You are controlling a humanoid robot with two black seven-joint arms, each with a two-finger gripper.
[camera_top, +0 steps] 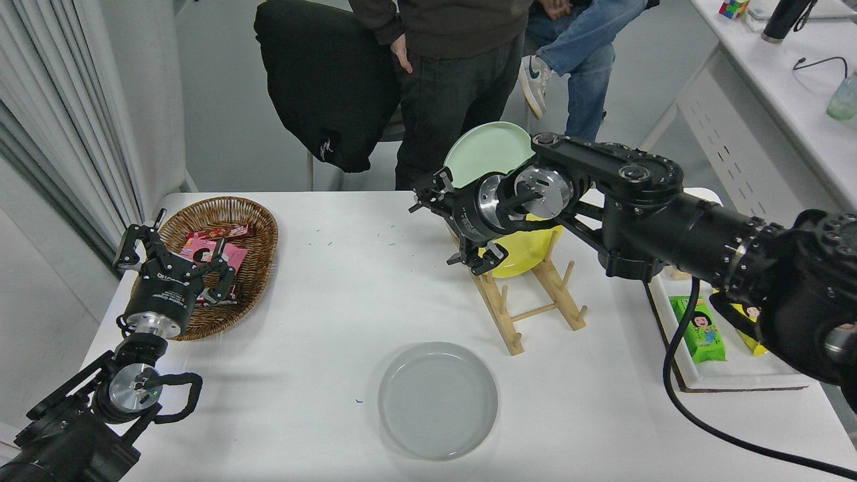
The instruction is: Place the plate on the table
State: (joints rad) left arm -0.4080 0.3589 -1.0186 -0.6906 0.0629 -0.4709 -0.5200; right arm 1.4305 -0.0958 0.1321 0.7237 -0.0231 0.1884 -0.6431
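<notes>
White table [321,321] bears the grey plate [437,400]; right gripper [450,224] fingers spread wide, empty.

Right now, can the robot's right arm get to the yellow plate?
Probably yes. The right gripper hangs open right beside the yellow plate in the wooden rack, with nothing between them; the arm's wrist already covers part of it.

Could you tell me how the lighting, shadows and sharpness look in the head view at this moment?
Head view: even, soft overhead light; the table is bright but not blown out. The plate casts only a faint shadow at its near edge, and it is sharp. The right gripper shows little blur. Straight edges bow slightly toward the frame's sides, a wide-angle effect.
</notes>
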